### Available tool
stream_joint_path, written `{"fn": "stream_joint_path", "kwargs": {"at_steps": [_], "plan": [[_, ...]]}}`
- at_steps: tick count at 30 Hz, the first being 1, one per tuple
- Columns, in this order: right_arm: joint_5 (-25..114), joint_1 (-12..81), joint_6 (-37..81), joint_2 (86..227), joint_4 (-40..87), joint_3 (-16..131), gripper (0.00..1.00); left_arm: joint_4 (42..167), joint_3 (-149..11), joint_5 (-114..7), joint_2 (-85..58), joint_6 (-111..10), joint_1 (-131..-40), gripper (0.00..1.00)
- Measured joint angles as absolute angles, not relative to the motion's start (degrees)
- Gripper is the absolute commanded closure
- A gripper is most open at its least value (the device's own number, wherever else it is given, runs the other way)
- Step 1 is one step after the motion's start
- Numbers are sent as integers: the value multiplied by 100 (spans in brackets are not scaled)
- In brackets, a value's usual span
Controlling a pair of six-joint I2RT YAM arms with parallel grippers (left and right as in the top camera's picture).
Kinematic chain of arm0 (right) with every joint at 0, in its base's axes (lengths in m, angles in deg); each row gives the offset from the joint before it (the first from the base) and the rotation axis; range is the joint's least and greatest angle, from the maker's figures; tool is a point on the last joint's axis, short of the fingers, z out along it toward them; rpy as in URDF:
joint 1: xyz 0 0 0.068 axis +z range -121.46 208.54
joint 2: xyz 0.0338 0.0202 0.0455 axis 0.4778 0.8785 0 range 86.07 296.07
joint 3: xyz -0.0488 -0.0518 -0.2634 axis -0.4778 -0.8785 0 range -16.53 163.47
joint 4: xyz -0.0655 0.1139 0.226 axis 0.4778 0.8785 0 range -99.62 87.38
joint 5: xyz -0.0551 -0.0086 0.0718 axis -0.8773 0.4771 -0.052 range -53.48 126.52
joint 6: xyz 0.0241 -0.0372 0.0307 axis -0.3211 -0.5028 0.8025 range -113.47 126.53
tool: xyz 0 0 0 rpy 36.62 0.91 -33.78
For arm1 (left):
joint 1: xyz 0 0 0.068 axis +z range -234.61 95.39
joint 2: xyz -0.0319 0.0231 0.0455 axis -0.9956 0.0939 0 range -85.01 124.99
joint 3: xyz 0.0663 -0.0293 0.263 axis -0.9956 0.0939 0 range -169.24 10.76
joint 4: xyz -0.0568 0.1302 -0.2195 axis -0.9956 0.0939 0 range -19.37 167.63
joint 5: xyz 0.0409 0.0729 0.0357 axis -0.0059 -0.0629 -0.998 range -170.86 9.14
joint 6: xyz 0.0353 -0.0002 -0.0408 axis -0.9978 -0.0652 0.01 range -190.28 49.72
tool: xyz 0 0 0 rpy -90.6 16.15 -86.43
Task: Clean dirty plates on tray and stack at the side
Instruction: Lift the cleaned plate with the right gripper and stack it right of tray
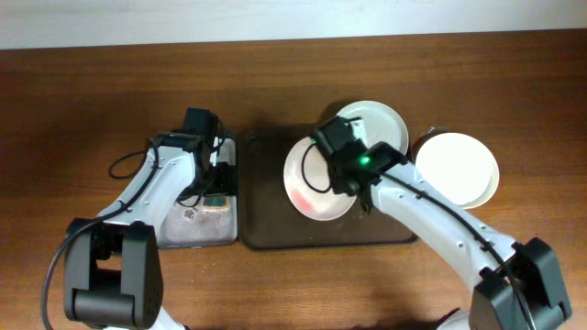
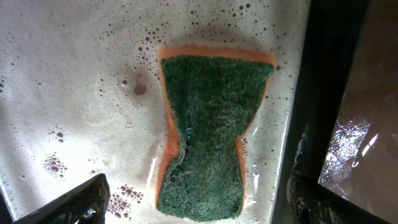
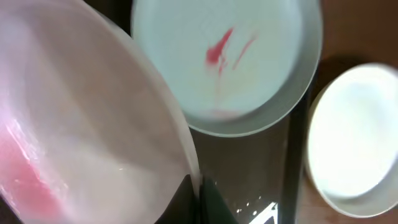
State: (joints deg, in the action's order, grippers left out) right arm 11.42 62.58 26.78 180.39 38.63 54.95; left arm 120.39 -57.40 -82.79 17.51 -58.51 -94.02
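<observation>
Right claw point(image 3: 198, 190) pinched on the rim of a red-smeared round white plate point(image 1: 312, 194), over the dark brown rectangular tray point(image 1: 266, 225). Left claw point(image 2: 199, 202) spread wide, straddling a green-and-orange sponge point(image 2: 211, 124); contact cannot be told.

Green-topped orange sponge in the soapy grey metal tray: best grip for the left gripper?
Pinch the green-topped orange sponge at its narrow waist, coming straight down. It lies flat, green side up, in the foamy grey metal tray, and the waist is its slimmest span. The open left gripper straddles its lower end, so probably shift along to the waist, then close.
</observation>
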Motion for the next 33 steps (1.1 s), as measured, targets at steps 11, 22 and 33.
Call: {"fn": "stream_joint_path", "kwargs": {"at_steps": [11,22,33], "plan": [[-1975,7913,2577,18017,3758,5646,96,12036,-5740,-8279,1751,-5851,-9402,9],[-3594,8376,2580,18017,3540,5646,96,12036,-5740,-8279,1751,-5851,-9402,9],[-889,6706,3360,18013,3603,5666,96,12036,-5740,-8279,1751,-5851,-9402,7]]}}
